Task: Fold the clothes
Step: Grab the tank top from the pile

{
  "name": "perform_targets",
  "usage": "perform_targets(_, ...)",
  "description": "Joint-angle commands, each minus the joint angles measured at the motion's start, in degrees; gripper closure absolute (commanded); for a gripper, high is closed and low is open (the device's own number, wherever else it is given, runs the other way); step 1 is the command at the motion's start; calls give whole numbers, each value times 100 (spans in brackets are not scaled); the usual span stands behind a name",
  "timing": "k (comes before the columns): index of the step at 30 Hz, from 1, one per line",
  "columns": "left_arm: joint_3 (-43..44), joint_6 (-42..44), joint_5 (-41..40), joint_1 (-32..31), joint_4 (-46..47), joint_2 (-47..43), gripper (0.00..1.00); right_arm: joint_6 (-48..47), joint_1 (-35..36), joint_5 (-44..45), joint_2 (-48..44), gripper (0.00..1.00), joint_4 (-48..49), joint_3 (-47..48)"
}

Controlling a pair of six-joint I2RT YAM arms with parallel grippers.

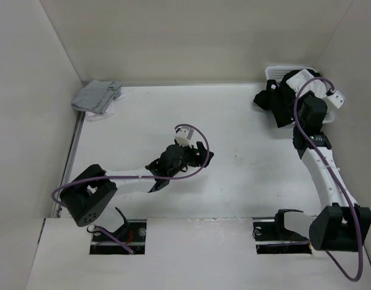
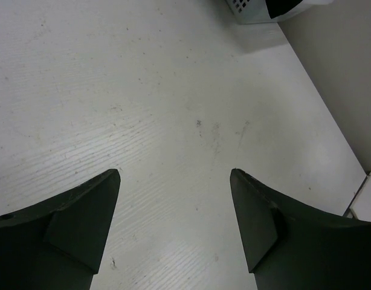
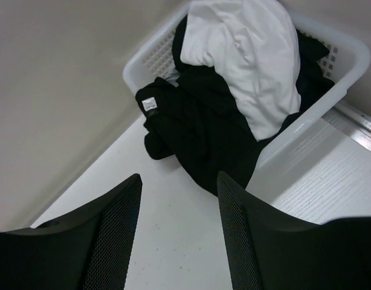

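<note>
The clothes [image 3: 252, 60], a white top of thin-looking fabric, lie bunched at the top of the heap in the white basket [image 3: 348, 48] in the far right corner of the surface [image 2: 143, 90]. They are draped over black garments [image 3: 197, 127] that spill out of the basket onto the surface. The top looks light, soft and quite limp. It will likely keep no shape of its own, sag from whatever spot is pinched, and slide easily over the dark cloth beneath, or drag some of it along if the pinch goes too deep. It is not fragile, though a loose loop or edge could catch on the basket's perforated wall. In this crumpled state no straps, hem or corners can be picked out. The sensible hold seems to be a shallow pinch on the raised white fold nearest the basket's front, well clear of the black layer, and then a straight lift out. Once it is spread flat, two matching points along one edge would give better control for folding, one for each arm. The right fingers [image 3: 107, 235] stand apart with nothing between them. They point at the basket from just short of the spilled black cloth and touch neither. The left fingers [image 2: 70, 223] are spread wide over bare surface near the middle, holding nothing, well apart from the basket.
</note>
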Motion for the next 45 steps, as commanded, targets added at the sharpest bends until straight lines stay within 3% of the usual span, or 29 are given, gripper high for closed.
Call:
perform_targets(1,-21,43,90,50,282,-165,27,102,-239,110,700,42,580,444)
perform_targets(3,-65,43,90,93,335,-192,27,171,-528,76,1428,52,722,812)
perform_targets(5,-91,78,81,111,370,-235,27,251,-784,-91,2098,83,758,1226)
perform_targets(8,-170,104,37,111,475,-288,28,234,-960,-162,2626,96,828,1604)
perform_targets(10,-249,148,11,111,659,-288,34,251,-1118,-171,3065,96,776,1973)
perform_targets(13,-276,192,54,146,731,-227,49,208,-1347,-443,3927,73,582,2781)
perform_targets(16,-276,131,186,251,722,-244,51,146,-1426,-453,4577,52,363,3379)
perform_targets(23,-311,-27,283,410,775,-148,48,-3,-1532,-180,5527,47,-156,4399)
perform_targets(31,-346,-177,318,533,880,-42,48,-302,-1576,610,5783,51,-393,4568)
perform_targets(36,-381,-239,318,586,941,-16,47,-452,-1664,251,6003,62,-481,4690)
perform_targets(41,-390,-247,318,603,950,10,47,-496,-1673,172,5986,90,-526,4770)
perform_targets(45,-381,-256,318,595,968,28,47,-470,-1655,250,5426,100,68,4298)
